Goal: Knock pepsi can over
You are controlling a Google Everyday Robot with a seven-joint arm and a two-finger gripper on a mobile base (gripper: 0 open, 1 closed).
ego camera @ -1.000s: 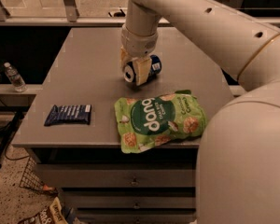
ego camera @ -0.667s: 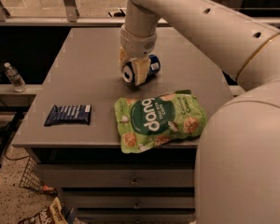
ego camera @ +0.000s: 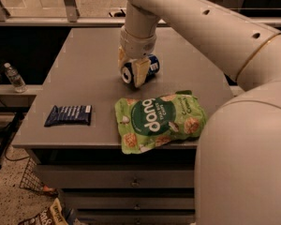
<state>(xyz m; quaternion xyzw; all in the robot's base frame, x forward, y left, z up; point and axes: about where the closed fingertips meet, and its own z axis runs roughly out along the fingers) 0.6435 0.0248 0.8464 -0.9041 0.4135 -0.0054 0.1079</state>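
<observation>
The pepsi can (ego camera: 151, 64) lies on its side near the middle of the grey table (ego camera: 84, 55). Its blue body points back right and its silver end faces front left. My gripper (ego camera: 130, 75) comes straight down from the arm onto the can's silver end. Its two cream fingers (ego camera: 141, 72) stand apart, one on each side of that end, so the gripper is open around the can's tip. The arm's wrist hides part of the can's back.
A large green chip bag (ego camera: 159, 121) lies at the table's front edge, just in front of the can. A flat dark-blue snack wrapper (ego camera: 68, 115) lies at the front left. A water bottle (ego camera: 14, 77) stands on a low shelf left of the table. Drawers are below.
</observation>
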